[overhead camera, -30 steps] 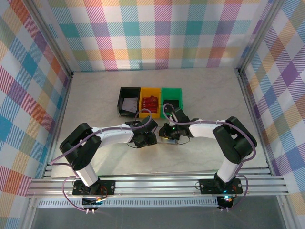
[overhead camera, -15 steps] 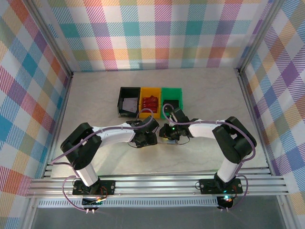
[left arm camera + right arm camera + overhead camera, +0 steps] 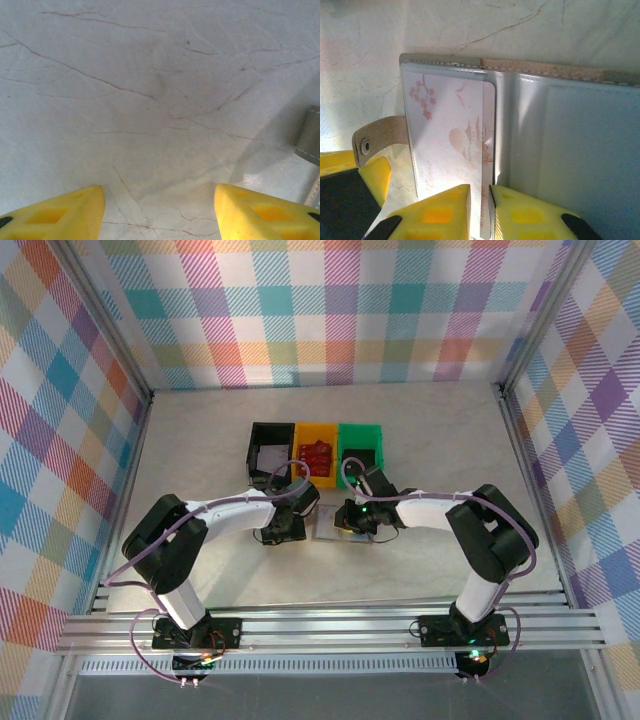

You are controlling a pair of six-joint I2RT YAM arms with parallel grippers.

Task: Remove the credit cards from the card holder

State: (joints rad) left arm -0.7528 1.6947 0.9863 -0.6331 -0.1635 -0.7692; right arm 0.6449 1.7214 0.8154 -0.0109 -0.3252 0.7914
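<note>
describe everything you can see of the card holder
The card holder lies open and flat on the marbled table. It has two glossy grey panels with clear slip pockets, a tan stitched far edge, and a tan snap tab sticking out at one side. A pale card printed with pink blossoms sits in the pocket next to the tab, and the right gripper is over the card.
</note>
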